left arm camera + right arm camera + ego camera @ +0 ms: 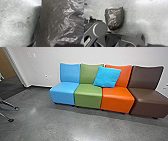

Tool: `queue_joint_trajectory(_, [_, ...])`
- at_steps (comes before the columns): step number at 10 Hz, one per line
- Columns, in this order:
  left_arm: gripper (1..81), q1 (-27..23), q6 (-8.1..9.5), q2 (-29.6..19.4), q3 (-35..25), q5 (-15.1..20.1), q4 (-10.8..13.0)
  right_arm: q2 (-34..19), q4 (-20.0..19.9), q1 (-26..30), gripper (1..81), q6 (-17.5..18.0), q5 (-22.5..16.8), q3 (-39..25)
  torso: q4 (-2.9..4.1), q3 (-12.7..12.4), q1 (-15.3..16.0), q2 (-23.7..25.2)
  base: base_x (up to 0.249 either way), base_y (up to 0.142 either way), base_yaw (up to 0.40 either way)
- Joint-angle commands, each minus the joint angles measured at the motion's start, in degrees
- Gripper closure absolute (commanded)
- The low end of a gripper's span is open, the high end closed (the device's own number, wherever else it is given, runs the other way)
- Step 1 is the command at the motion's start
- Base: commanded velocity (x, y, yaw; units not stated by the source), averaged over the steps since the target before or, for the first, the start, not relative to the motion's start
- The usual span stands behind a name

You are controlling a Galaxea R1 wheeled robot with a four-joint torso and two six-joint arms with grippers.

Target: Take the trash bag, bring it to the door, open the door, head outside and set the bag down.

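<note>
Dark, shiny plastic of the trash bag (pixel 58 21) shows large and close in the left wrist view. Its folds draw together toward my left gripper (pixel 49 45), which is shut on it between two dark shapes. In the right wrist view the whole trash bag (pixel 114 18) appears smaller, rounded and full, above grey floor, beside dark parts of the robot. Whether its underside touches the floor I cannot tell.
A row of blue, green, orange and brown seats (pixel 88 95) stands along the white wall (pixel 47 62), with a bright blue pillow (pixel 107 77) on it. Chair legs (pixel 10 119) reach in at the left, near an opening onto darker floor (pixel 10 85).
</note>
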State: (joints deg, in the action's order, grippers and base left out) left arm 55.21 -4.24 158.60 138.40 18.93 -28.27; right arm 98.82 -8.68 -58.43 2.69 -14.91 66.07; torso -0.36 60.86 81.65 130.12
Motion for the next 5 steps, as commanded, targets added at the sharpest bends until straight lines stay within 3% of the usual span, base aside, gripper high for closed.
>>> queue_joint_trajectory(1, [1.0,-8.92,0.29,-0.56,-0.32,6.82,-1.52,-3.42,-1.16,3.80,1.0,0.12,-3.72,-0.96,0.00,0.00,3.49,5.42,0.000,0.000,0.000])
queue_joint_trajectory(5, [1.0,-14.99,0.46,1.10,-0.32,11.83,-1.27,-1.58,-1.08,4.67,1.0,0.21,-4.77,-0.17,0.00,0.02,8.54,13.57,0.000,0.000,0.000])
